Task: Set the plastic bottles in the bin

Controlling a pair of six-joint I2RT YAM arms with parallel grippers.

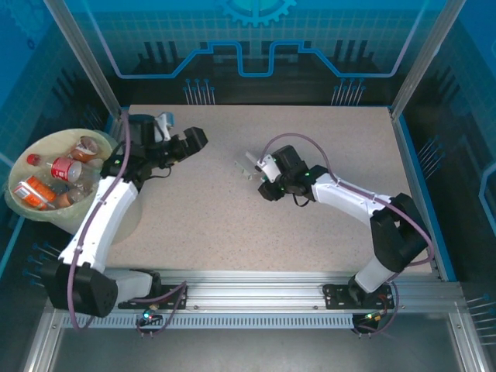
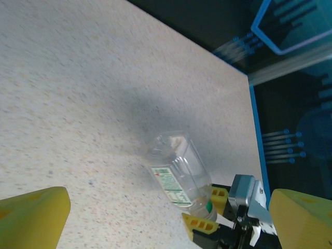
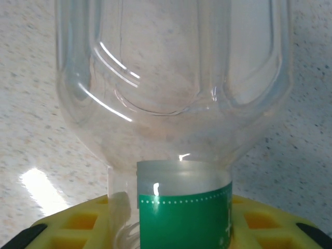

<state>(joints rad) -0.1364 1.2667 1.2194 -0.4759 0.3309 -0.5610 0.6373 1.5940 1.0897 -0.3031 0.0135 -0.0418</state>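
A clear plastic bottle [image 1: 246, 165] with a green cap hangs in the air over the middle of the table, base pointing far-left. My right gripper [image 1: 261, 175] is shut on its neck. The right wrist view shows the green band [image 3: 184, 218] between my yellow fingers [image 3: 78, 225], with the bottle body [image 3: 171, 78] above. The left wrist view shows the same bottle [image 2: 179, 171] with its white-green label and the right gripper [image 2: 208, 207] at its cap. My left gripper [image 1: 192, 142] hangs open left of it, holding nothing. The pale yellow-green bin [image 1: 17, 203] at far left holds several bottles [image 1: 62, 167].
The bin stands off the table's left edge, beside the left arm's forearm [image 1: 108, 209]. Metal frame posts [image 1: 85, 54] rise at the back corners. A blue rim [image 1: 415, 170] runs along the table's right side.
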